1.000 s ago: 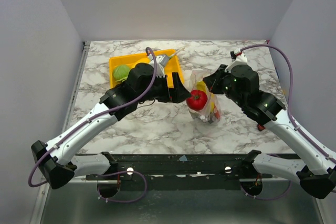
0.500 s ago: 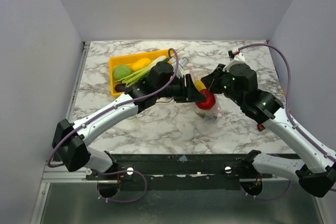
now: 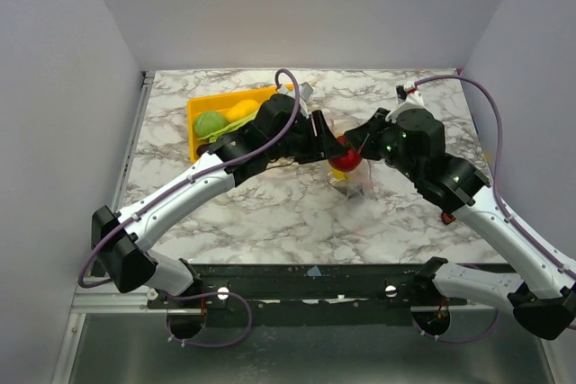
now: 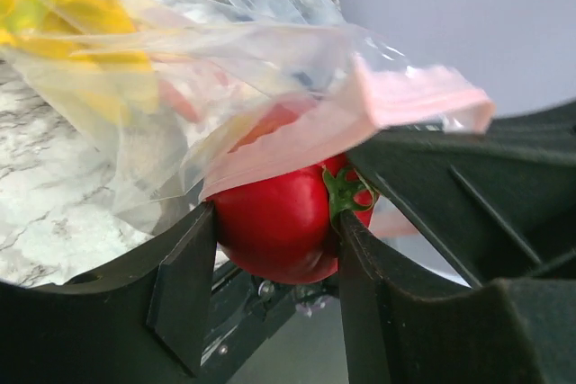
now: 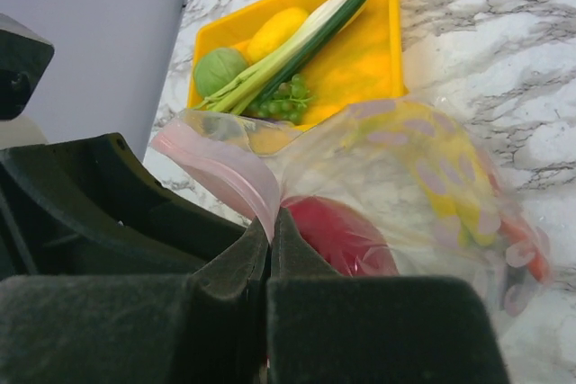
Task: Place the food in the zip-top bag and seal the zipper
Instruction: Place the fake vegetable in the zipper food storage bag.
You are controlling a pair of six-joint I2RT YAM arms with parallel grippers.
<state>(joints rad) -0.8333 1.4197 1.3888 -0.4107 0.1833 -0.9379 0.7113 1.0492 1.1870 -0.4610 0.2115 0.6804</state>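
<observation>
Top external view shows 2 robot arms meeting over the middle of the grey and white marble table (image 3: 261,213). The left claw (image 4: 274,222) pinches a round red toy fruit with a green stem (image 3: 346,160). In the left wrist view, its 2 black fingers (image 4: 184,285) press on both sides of the red fruit. The red fruit sits right at the open mouth of the big clear crinkly plastic bag (image 3: 358,183). The thin pink strip (image 4: 360,119) along the bag's edge lies over the top of the red fruit. I cannot tell how far in the fruit is.

The right claw (image 5: 270,224) is pressed together on the pink strip and holds that edge of the bag up. The rest of the bag hangs down to the table.

Through the clear plastic I see a yellow toy (image 5: 450,177) and something orange (image 5: 531,258) inside the bag.

The flat yellow plastic tray (image 5: 378,60) sits on the table just beside the bag, on the far left side. In it lie a round green cabbage (image 5: 219,69), a yellow toy fruit (image 5: 274,31), long green and white leeks (image 5: 315,29) and a small bunch of green bits (image 5: 283,96).
</observation>
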